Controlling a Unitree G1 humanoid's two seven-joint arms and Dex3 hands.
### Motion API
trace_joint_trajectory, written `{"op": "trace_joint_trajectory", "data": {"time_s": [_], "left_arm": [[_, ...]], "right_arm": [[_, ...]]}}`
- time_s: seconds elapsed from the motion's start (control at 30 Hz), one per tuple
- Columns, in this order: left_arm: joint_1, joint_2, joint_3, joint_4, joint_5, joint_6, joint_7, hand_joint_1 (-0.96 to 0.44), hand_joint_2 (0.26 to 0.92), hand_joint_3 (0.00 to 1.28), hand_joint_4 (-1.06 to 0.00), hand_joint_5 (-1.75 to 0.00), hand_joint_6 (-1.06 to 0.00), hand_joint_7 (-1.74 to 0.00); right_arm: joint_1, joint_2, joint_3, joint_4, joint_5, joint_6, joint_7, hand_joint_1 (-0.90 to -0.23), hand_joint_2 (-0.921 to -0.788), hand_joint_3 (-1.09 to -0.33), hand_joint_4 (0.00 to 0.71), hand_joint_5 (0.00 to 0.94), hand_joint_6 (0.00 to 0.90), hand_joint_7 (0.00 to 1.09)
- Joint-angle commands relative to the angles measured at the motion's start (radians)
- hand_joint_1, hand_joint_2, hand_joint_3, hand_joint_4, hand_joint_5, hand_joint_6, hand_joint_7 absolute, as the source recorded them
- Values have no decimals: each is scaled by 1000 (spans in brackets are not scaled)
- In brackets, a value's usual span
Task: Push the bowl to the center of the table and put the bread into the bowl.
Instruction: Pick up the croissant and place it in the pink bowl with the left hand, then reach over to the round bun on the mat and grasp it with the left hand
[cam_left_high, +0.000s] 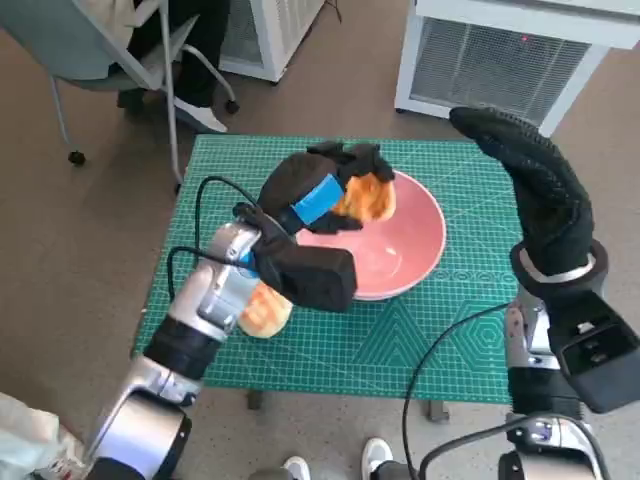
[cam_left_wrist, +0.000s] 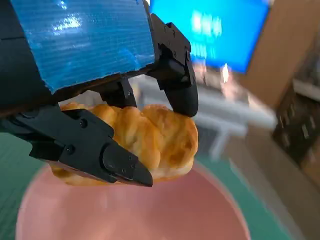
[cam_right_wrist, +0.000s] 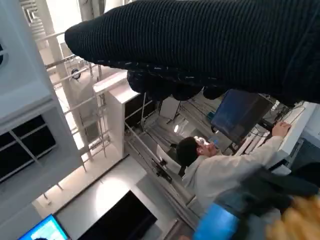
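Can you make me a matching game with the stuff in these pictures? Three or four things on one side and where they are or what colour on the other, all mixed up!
Things:
1. bread
2. bowl
3. right hand
4. mat

Matches:
A. green, covering the table
B. pink, sitting on the mat
C. held in the left hand above the bowl
D. raised, holding nothing

Pairs: 1-C, 2-B, 3-D, 4-A
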Motion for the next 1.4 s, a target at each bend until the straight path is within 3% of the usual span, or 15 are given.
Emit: {"op": "trace_joint_trajectory", "data": {"time_s": [0.03, 0.07, 0.17, 0.3, 0.5, 0.73, 1.03, 1.4], "left_arm": [[-53, 15, -12, 66, -48, -16, -153, -88, 919, 243, -358, -357, -332, -520], [-59, 19, -15, 71, -52, -12, -182, -136, 920, 228, -290, -228, -315, -377], [-53, 32, -11, 48, -56, -5, -230, -225, 921, 197, -190, -75, -284, -192], [-14, 47, 8, -13, -54, -21, -218, -337, 921, 173, -116, -15, -247, -101], [56, 86, 41, -108, -50, -94, -144, -409, 921, 166, -89, -2, -236, -70], [157, 156, 124, -260, -116, -165, -131, -404, 921, 135, -120, -13, -268, -69], [349, 267, 260, -529, -232, -194, -166, -376, 921, 62, -257, -23, -402, -73], [549, 379, 364, -667, -285, -196, -207, -371, 920, 28, -322, -18, -470, -69]], "right_arm": [[35, -7, -3, -19, -30, 14, -20, -575, -921, -755, 258, 0, 110, 417], [37, -8, -3, -22, -32, 14, -23, -573, -921, -755, 258, 0, 108, 419], [42, -8, -5, -28, -40, 14, -31, -572, -921, -756, 258, 0, 105, 424], [46, -8, -4, -32, -45, 18, -41, -577, -921, -756, 257, 0, 100, 432], [51, -6, 1, -37, -45, 24, -47, -585, -921, -756, 256, 0, 92, 445], [57, -3, 5, -46, -39, 35, -45, -585, -921, -756, 254, 0, 86, 458], [65, 1, 9, -55, -31, 37, -42, -585, -921, -757, 254, 0, 77, 475], [63, 7, 13, -55, -22, 38, -38, -593, -921, -755, 254, 0, 68, 492]]}}
